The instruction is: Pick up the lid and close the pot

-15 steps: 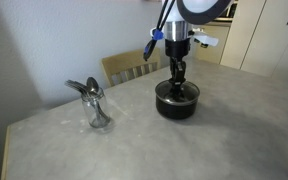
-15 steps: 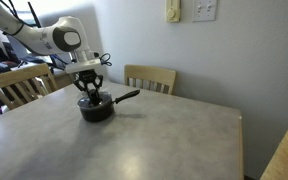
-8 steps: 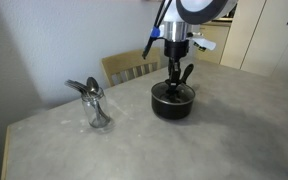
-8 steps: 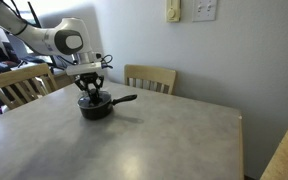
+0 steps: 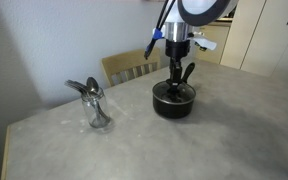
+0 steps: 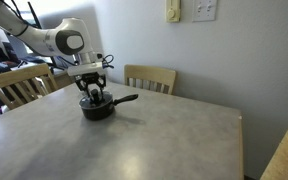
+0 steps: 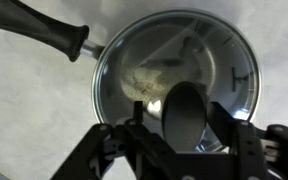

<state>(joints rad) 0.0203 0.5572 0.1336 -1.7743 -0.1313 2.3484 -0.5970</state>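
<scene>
Wrist view straight down onto the grey table (image 7: 24,120). In an exterior view, white arm (image 6: 59,40) bent over it, wrist pointing vertically down; below, the black saucepan (image 5: 174,102), long handle out to one side; seated on its rim and closing it, the glass lid (image 7: 144,60), interior blurred by reflections; well apart, a glass of metal utensils (image 5: 96,110); just over the lid, the gripper (image 7: 181,125), fingers spread either side of the black knob (image 7: 184,105), clamping nothing.

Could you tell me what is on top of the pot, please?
The glass lid covers the pot, with the gripper above its knob. Reflections on the glass obscure the inside.
</scene>
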